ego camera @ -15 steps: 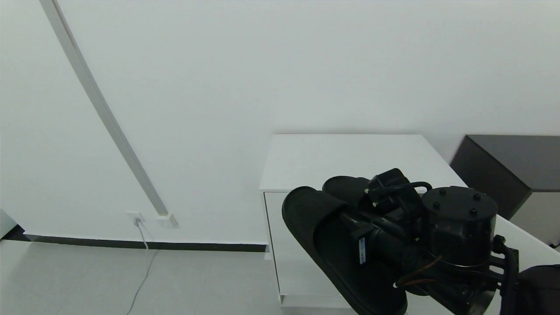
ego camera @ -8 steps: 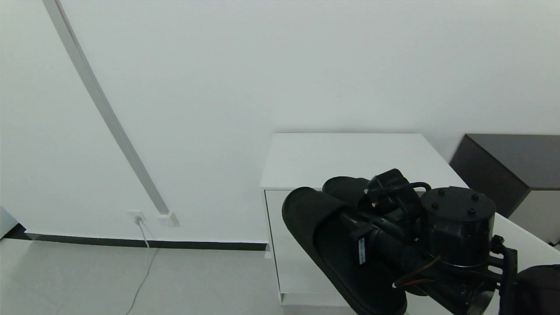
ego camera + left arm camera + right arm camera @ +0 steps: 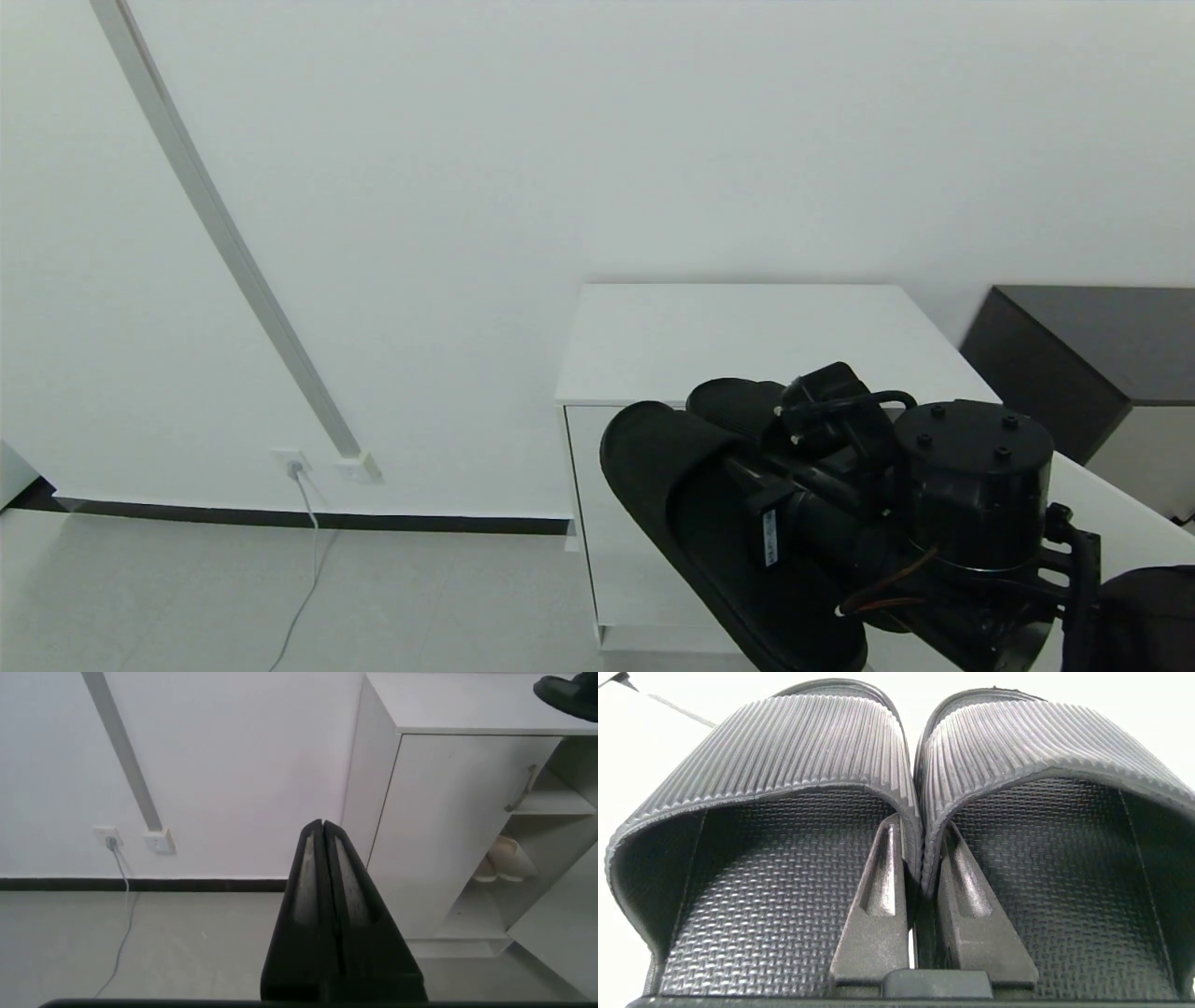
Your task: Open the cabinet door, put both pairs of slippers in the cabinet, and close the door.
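At 5 o'clock in the head view, right gripper (image 3: 920,859) is clamped on the touching inner strap walls of black slippers (image 3: 691,504), raised before cabinet (image 3: 728,327). Pale slippers (image 3: 512,859) sit inside it. Left gripper (image 3: 323,859) is pressed together, empty. Risk: the thin pinch lets one slipper slide out, or the toes snag the cabinet frame.

White wall (image 3: 560,140), grey trunking (image 3: 215,224) slanting down it, socket (image 3: 291,464) with cable (image 3: 303,579), dark skirting (image 3: 280,518), grey floor (image 3: 140,597), dark unit (image 3: 1074,355) right.

My right arm (image 3: 934,532): matte blk, round blk joint cap (image 3: 971,448) w/ four screws, small white label strip (image 3: 769,538), thin orange wire (image 3: 887,579), blk cable loop (image 3: 882,396). The left gripper (image 3: 323,826): flat blk tapered fingers, grey insets. The right gripper (image 3: 920,826): slotted dark-grey fingers.
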